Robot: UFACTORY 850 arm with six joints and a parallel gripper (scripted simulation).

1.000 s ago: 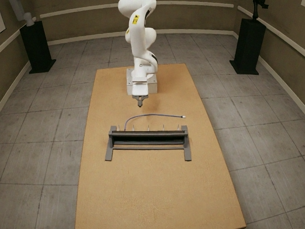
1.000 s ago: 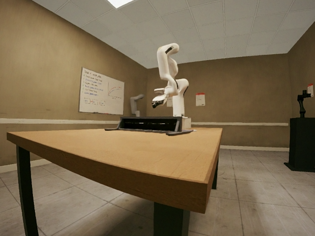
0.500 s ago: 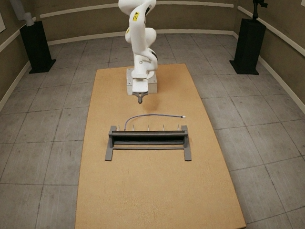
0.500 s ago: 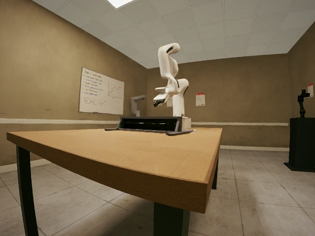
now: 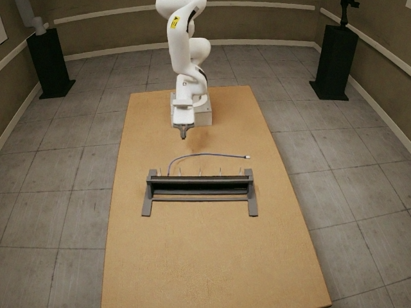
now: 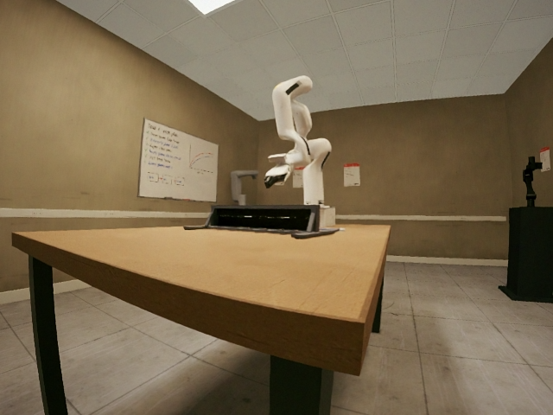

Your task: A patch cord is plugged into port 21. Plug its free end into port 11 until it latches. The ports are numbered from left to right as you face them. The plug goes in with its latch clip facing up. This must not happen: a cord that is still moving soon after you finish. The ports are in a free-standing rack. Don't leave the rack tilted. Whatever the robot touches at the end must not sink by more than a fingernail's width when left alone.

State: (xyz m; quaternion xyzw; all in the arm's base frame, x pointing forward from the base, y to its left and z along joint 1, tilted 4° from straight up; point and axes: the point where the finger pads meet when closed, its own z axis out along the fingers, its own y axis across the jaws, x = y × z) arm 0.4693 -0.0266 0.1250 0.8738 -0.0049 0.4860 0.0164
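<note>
A room with tan walls, grey floor tiles and a panelled white ceiling holds a long wooden surface (image 5: 212,251) with a fine grain and dark legs. At the far left of the top view a black pedestal (image 5: 49,63) stands against the wall, and in the exterior view a whiteboard (image 6: 177,162) hangs on the left wall.

On the surface sits the rack (image 5: 200,185), a low grey frame of flat bars with two long feet running toward the near edge and a dark strip of ports along its near face. It stands level, both feet flat on the wood. Near its left end a thin, pale lilac cord (image 5: 199,154) rises from behind the frame, arcs up and then runs rightward across the wood. Its free end, a small white plug (image 5: 246,156), lies on the surface just beyond the rack's right end, apart from it.

The arm (image 5: 187,56) is smooth, white and rounded, rising from a pale square base (image 5: 205,114) behind the rack. It folds over itself at the elbow and reaches down and forward. Its dark pincer (image 5: 182,134) hangs above the wood, well apart from the cord and the plug, with the fingers pressed together on nothing.

A second black pedestal (image 5: 335,63) stands at the right.
</note>
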